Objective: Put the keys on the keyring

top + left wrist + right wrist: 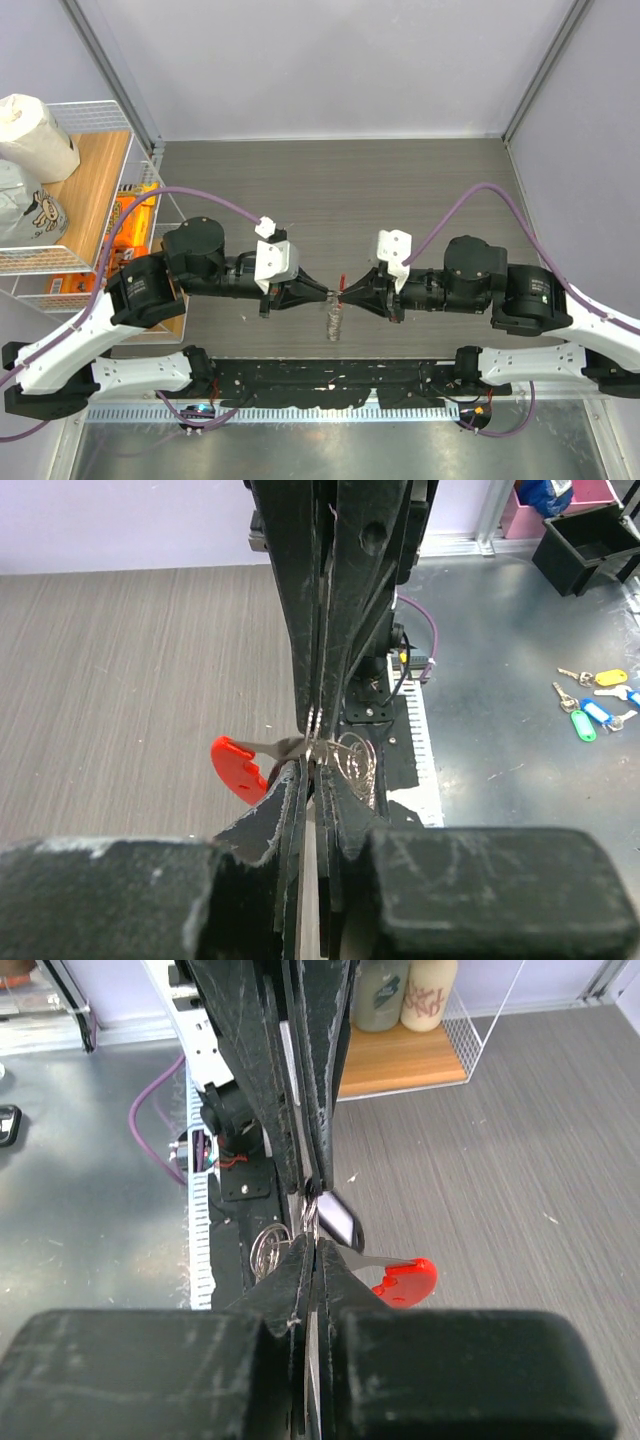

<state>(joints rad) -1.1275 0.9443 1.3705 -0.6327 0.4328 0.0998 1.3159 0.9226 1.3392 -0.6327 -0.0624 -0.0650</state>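
Observation:
My left gripper (330,292) and right gripper (346,291) meet tip to tip above the near edge of the wooden tabletop (330,190), both shut. The keyring hangs between them: its red strip (240,767) sticks out sideways on a silver stem, and its silvery coil (334,322) dangles below. The strip (405,1280) and coil (268,1250) also show in the right wrist view, the stem running into my right gripper (315,1245). A small silver key with a black edge (340,1222) sits at the tip of my left gripper (310,765). The exact pinch points are hidden.
A wire shelf (100,115) with bags and orange packs stands at the far left. Several spare keys with coloured tags (595,705) lie on the metal bench beside a black bin (590,545). Bottles (415,995) stand on the wooden shelf.

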